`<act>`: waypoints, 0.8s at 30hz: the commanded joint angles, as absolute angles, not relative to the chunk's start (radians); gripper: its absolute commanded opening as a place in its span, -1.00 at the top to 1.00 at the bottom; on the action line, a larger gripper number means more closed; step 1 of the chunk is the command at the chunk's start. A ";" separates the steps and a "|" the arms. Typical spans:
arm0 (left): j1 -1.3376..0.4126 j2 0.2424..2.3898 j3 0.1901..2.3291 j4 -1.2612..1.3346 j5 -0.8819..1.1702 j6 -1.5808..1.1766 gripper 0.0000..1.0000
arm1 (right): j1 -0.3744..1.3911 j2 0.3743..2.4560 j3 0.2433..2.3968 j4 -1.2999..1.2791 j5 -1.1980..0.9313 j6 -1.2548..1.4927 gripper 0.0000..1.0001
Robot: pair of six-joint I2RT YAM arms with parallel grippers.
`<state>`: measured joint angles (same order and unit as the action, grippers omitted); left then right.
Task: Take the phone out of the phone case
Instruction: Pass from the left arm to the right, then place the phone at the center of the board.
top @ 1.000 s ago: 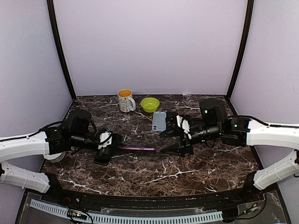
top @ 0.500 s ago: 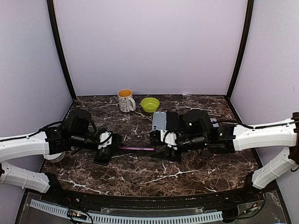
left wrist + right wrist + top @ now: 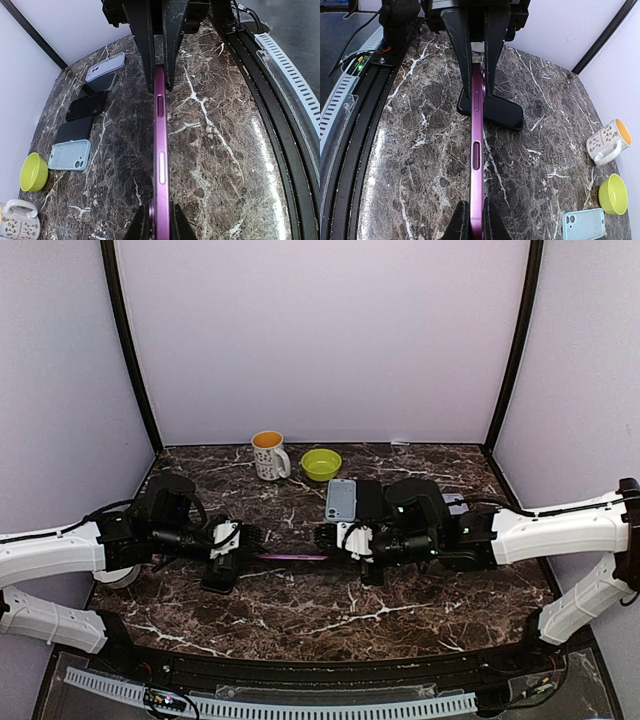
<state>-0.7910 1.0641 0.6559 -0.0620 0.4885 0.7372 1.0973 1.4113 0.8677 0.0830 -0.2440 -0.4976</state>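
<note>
Spanning left claw (image 3: 252, 552) to right claw (image 3: 330, 550), the purple phone (image 3: 293, 558) stands edge-up.

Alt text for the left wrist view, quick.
A purple phone, edge-on, is clamped at both ends: left gripper nearest, right gripper opposite. Phone cases, a green bowl and a mug lie beside it on the marble table.

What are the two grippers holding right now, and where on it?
Both hold the purple phone, turned on edge. The left gripper clamps one short end and the right gripper the opposite end, jaws shut on its flat faces.
</note>
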 commanded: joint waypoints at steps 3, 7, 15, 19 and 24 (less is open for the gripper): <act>-0.794 1.046 0.696 -0.030 0.518 0.738 1.00 | 1.109 1.421 0.876 0.146 -0.205 -0.491 0.98; -0.794 1.046 0.696 -0.032 0.527 0.739 0.82 | 1.111 1.411 0.855 0.173 -0.160 -0.477 1.00; -0.795 1.033 0.683 -0.018 0.527 0.740 -0.25 | 1.111 1.378 0.746 0.298 0.047 -0.532 1.00; -0.795 1.014 0.668 -0.004 0.500 0.743 -0.42 | 1.111 1.400 0.689 0.395 0.171 -0.574 1.00; -0.795 1.009 0.664 0.008 0.462 0.746 -0.47 | 1.108 1.481 0.667 0.507 0.303 -0.664 1.00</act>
<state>-0.7906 1.0286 0.6598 -0.0227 0.4896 0.7418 1.1061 1.4319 0.6666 0.2859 0.1524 -0.5816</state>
